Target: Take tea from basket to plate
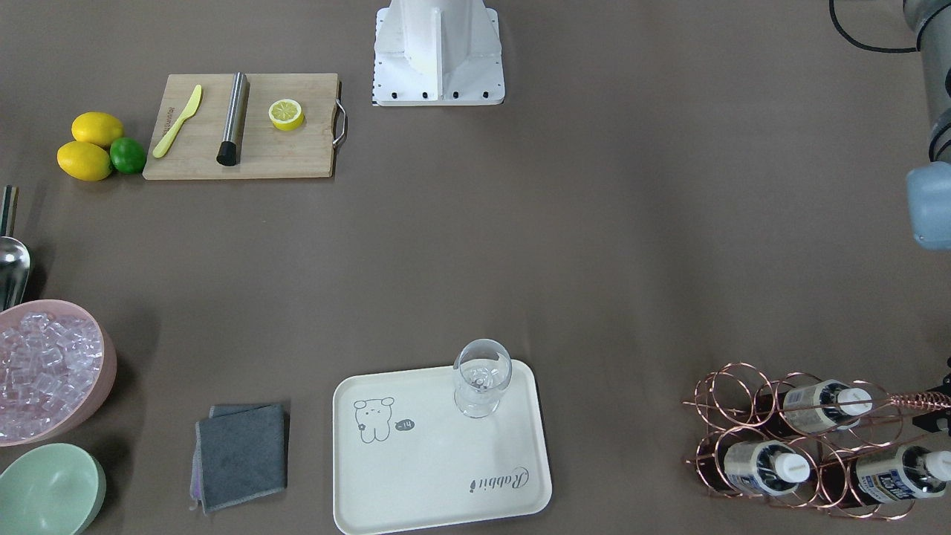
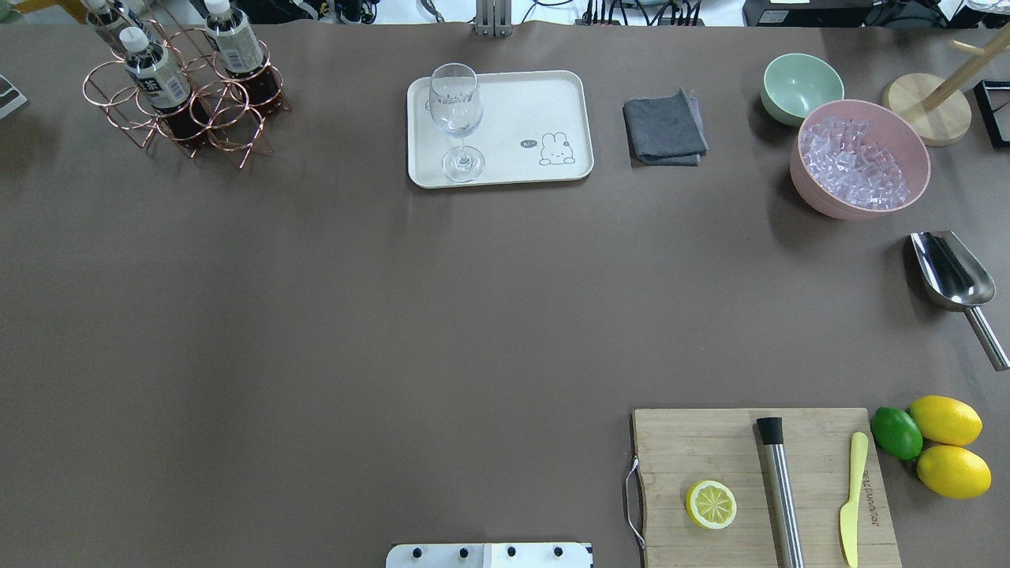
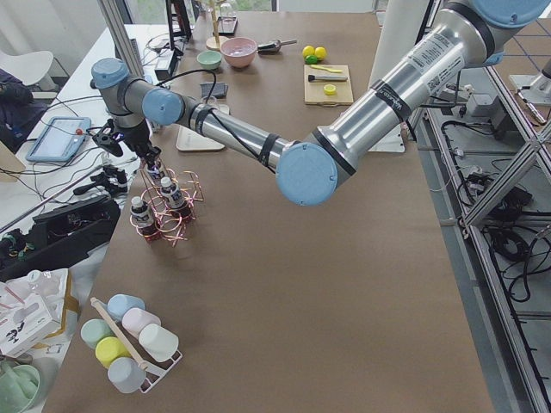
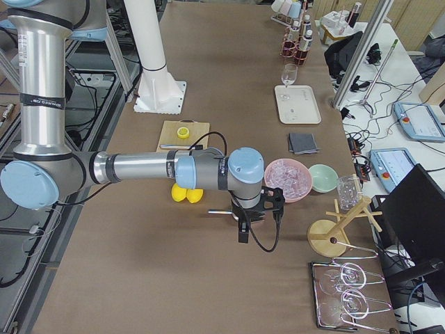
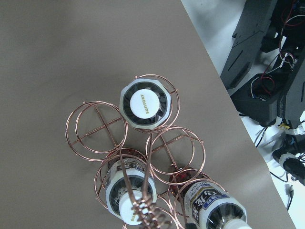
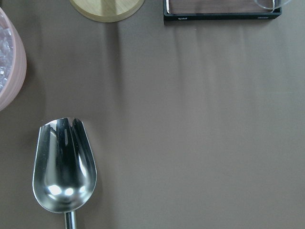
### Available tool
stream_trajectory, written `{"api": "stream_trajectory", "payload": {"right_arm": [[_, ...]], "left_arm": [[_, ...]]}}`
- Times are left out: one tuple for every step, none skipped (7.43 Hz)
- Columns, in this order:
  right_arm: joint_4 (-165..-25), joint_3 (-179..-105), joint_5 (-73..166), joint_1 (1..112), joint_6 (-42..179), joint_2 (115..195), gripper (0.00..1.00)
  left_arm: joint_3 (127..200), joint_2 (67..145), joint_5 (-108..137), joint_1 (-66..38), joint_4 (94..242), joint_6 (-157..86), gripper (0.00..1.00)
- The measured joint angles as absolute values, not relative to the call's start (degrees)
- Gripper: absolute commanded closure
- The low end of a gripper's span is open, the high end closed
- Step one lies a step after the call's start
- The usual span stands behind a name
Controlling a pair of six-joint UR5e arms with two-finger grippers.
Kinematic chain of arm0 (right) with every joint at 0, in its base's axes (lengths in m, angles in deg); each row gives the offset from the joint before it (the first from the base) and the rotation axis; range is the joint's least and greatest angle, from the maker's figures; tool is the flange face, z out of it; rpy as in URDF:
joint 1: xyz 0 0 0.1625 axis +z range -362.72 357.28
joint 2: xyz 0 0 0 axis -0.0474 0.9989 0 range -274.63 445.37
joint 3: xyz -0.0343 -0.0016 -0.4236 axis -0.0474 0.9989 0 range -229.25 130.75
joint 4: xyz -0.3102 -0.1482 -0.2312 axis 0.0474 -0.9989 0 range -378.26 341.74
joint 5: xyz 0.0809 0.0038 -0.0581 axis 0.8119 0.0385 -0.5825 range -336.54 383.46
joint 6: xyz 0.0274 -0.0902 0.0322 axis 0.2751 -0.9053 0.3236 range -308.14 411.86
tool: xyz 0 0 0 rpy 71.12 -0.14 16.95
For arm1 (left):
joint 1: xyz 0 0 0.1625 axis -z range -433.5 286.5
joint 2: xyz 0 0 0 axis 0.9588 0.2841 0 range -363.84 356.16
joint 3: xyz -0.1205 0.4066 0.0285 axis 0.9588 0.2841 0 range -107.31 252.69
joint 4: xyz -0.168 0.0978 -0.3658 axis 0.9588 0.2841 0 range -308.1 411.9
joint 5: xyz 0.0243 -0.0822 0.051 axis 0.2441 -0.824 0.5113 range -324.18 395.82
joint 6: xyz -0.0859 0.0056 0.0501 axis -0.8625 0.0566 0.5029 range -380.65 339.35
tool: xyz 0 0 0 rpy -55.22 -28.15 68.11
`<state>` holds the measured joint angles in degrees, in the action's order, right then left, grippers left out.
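Note:
Three tea bottles (image 1: 825, 397) (image 1: 765, 467) (image 1: 895, 475) stand in the copper wire basket (image 1: 732, 386) near the table's far left corner (image 2: 237, 126). The left wrist view looks straight down on their white caps (image 5: 144, 104) and the basket's rings (image 5: 95, 129). My left gripper (image 3: 146, 153) hangs just above the basket; I cannot tell if it is open. The cream plate (image 1: 438, 475) (image 2: 513, 102) holds only a wine glass (image 1: 481, 383). My right gripper (image 4: 243, 233) hovers over a metal scoop (image 6: 64, 167); it is open.
A pink bowl of ice (image 2: 860, 158), a pale green bowl (image 2: 801, 87) and a grey cloth (image 2: 664, 130) lie right of the plate. A cutting board (image 2: 710, 442) with knife, muddler and lemon half sits near the robot, with lemons and a lime (image 2: 947, 450) beside it.

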<state>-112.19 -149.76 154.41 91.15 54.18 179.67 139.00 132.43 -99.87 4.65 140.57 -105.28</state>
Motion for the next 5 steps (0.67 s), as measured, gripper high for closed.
{"api": "stream_trajectory", "payload": {"right_arm": [[-112.17,-149.82,154.37,91.15,54.25,179.67,0.01],[-112.14,-149.85,154.34,91.15,54.42,179.67,0.01],[-112.13,-149.87,154.33,91.15,54.52,179.67,0.0],[-112.13,-149.88,154.32,91.15,54.56,179.67,0.01],[-112.13,-149.86,154.28,91.15,54.57,179.67,0.01]], "left_arm": [[139.05,132.65,-99.89,4.81,140.43,-105.11,1.0],[139.25,132.85,-100.01,5.44,140.11,-104.86,1.0],[140.17,132.89,-100.52,6.34,139.05,-104.6,1.0],[142.44,132.79,-101.31,7.2,136.6,-103.95,1.0],[146.38,132.31,-101.82,7.87,133.03,-103.5,1.0]]}}
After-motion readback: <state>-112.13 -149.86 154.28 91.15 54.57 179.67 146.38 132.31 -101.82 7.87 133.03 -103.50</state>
